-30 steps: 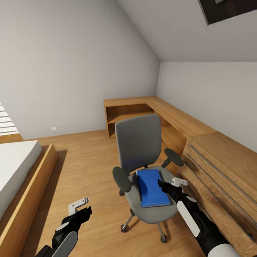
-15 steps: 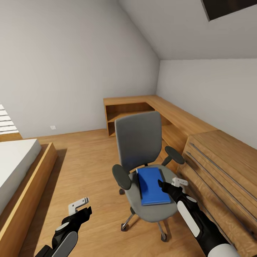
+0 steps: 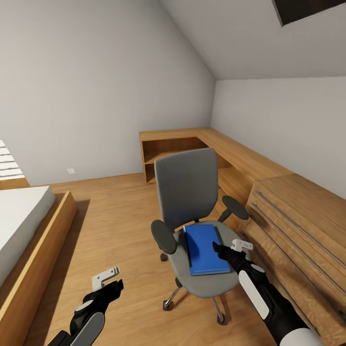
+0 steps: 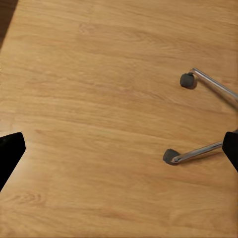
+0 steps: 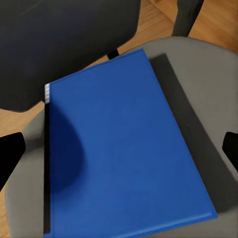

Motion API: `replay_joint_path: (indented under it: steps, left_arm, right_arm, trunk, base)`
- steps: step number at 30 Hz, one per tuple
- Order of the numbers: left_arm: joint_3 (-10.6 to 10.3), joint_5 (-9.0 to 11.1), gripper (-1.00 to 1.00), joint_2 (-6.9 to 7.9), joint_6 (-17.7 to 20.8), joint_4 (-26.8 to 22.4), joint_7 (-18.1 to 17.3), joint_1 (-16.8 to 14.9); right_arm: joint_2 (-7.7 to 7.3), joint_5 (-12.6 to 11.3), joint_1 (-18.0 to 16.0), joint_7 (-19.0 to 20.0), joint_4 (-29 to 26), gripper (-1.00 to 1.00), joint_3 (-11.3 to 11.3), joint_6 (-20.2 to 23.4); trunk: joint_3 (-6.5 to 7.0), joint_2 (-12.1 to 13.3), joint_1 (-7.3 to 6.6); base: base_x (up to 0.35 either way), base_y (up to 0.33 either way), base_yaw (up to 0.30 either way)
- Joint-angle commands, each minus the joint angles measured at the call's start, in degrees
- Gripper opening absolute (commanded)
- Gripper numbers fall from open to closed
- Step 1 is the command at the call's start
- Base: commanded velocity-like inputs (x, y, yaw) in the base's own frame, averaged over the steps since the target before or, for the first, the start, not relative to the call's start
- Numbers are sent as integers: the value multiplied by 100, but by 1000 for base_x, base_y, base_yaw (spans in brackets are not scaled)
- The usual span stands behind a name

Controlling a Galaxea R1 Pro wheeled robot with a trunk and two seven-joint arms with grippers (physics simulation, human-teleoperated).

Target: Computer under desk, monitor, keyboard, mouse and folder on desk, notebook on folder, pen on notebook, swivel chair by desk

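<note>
Your right gripper (image 3: 217, 249), jaws spread wide, is hovering over the blue folder (image 3: 205, 249), whose long axis is running six to twelve o'clock on the chair (image 3: 185, 192), while your left gripper (image 3: 117, 284), jaws also released, is hanging well apart at eight o'clock.

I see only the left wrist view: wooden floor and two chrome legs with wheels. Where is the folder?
Observer: The blue folder lies flat on the seat of the swivel chair, seen from the head.
Operator: Is the right end effector near it?
Observer: Yes, the right end effector is above the folder's edge nearest the drawer unit, fingers spread wide in the right wrist view, holding nothing.
Operator: And my left end effector?
Observer: The left end effector hangs open over the floor, apart from the chair, on its bed side.
</note>
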Motion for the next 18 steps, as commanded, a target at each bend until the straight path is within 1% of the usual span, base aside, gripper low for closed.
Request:
replay_joint_path:
  steps: [1, 3, 6, 13, 18]
  left_arm:
    - [-12, 24, 100, 5, 18, 0, 38, -6]
    - [-10, 23, 100, 6, 17, 148, 29, -6]
    - [-5, 0, 100, 7, 17, 326, 29, -6]
    - [-3, -25, 100, 13, 16, 383, 29, -6]
    - [-3, -26, 100, 13, 11, 385, 29, -6]
  right_arm:
    - [-8, -55, -4, -55, -10, 100, 24, 14]
    - [-4, -49, -4, -55, 3, 100, 24, 14]
    - [0, -47, -4, -55, 18, 100, 26, 14]
    - [-2, -46, -4, -55, 64, 100, 25, 6]
    - [1, -51, -4, -50, 304, 100, 0, 5]
  trunk:
    - [-6, -3, 0]
    - [-6, -3, 0]
    - [-6, -3, 0]
    - [-6, -3, 0]
    - [-6, -3, 0]
  base:
    - [0, 0, 0]
    - [38, 0, 0]
    - [210, 0, 0]
    - [307, 0, 0]
    - [319, 0, 0]
